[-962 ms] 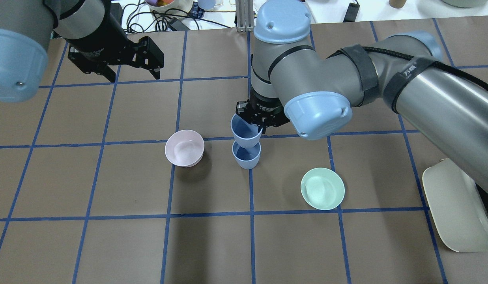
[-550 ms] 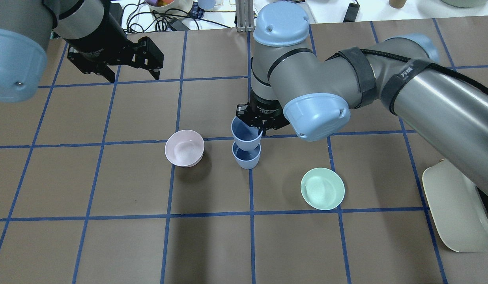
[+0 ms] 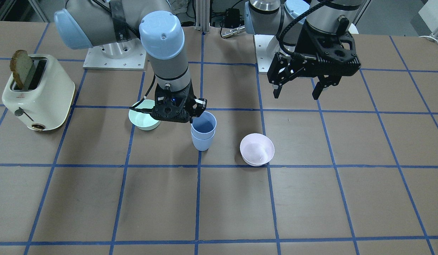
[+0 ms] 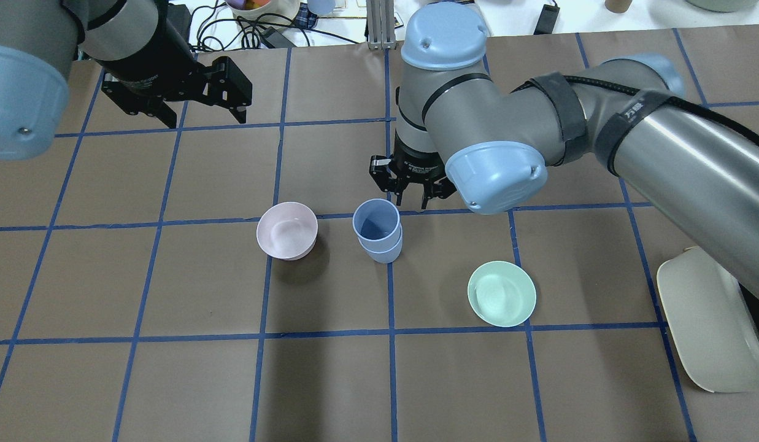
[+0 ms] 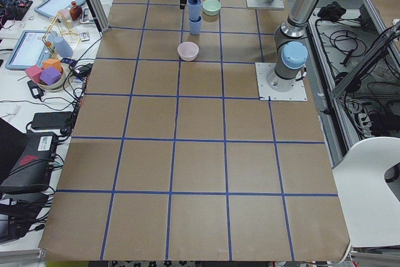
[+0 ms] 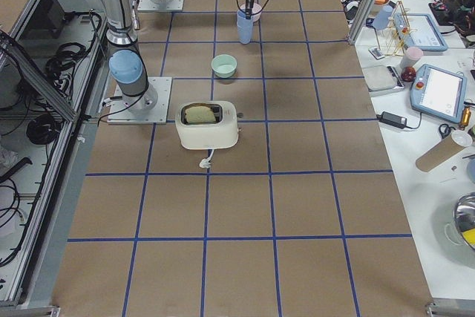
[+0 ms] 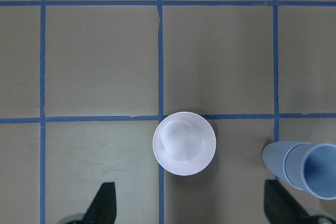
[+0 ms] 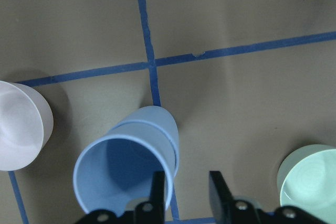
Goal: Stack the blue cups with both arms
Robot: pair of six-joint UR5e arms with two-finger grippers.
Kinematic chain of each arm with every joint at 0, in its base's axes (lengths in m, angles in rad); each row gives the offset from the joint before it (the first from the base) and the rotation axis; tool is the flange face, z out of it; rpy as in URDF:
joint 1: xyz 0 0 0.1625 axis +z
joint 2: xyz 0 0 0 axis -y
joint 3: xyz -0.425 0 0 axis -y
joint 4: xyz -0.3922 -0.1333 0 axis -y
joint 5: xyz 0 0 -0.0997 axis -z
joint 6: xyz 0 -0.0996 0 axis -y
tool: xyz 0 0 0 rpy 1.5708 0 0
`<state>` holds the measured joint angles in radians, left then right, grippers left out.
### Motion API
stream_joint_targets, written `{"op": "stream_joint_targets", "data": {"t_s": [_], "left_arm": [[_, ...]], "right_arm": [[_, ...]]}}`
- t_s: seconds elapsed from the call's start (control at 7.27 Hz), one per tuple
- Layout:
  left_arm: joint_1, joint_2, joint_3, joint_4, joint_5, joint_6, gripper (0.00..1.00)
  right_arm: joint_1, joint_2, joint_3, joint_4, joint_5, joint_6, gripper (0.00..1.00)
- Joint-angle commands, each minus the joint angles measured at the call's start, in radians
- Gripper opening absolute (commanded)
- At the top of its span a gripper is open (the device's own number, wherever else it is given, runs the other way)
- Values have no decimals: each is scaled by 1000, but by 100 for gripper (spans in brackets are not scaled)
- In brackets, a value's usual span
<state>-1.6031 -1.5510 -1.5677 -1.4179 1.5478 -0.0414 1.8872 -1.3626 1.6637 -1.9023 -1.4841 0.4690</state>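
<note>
Brown paper gridded with blue tape covers the table (image 4: 170, 380), and near mid-frame in the overhead view the two cups (image 4: 377, 236) stand nested between the pink bowl (image 4: 286, 230) and the green bowl (image 4: 501, 293). The right gripper (image 4: 412, 201) hangs just above their rim with its jaws parted and empty, and the left gripper (image 4: 204, 116), at upper left, is wide open and empty too. The cups look light, stiff and smooth, best pinched at the rim wall with one finger inside, and the stack may tip.
</note>
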Motion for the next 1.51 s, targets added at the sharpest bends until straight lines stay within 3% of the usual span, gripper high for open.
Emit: {"op": "stream_joint_targets", "data": {"t_s": [0.0, 0.28, 0.55, 0.69, 0.83, 1.38], "left_arm": [[0, 0, 0, 0, 0, 0, 100], [2, 0, 0, 2, 0, 0, 100], [2, 2, 0, -1, 0, 0, 100], [2, 2, 2, -7, 0, 0, 100], [2, 3, 2, -10, 0, 0, 100], [5, 5, 0, -10, 0, 0, 100]], "right_arm": [[-74, 0, -70, 11, -14, -89, 64], [-254, -7, -169, 113, -19, -322, 73], [-347, -15, -316, 347, -33, -442, 82], [-339, -73, -317, 364, -63, -443, 95], [-342, -81, -311, 350, -64, -451, 100], [-347, -92, -279, 319, -116, -445, 100]]}}
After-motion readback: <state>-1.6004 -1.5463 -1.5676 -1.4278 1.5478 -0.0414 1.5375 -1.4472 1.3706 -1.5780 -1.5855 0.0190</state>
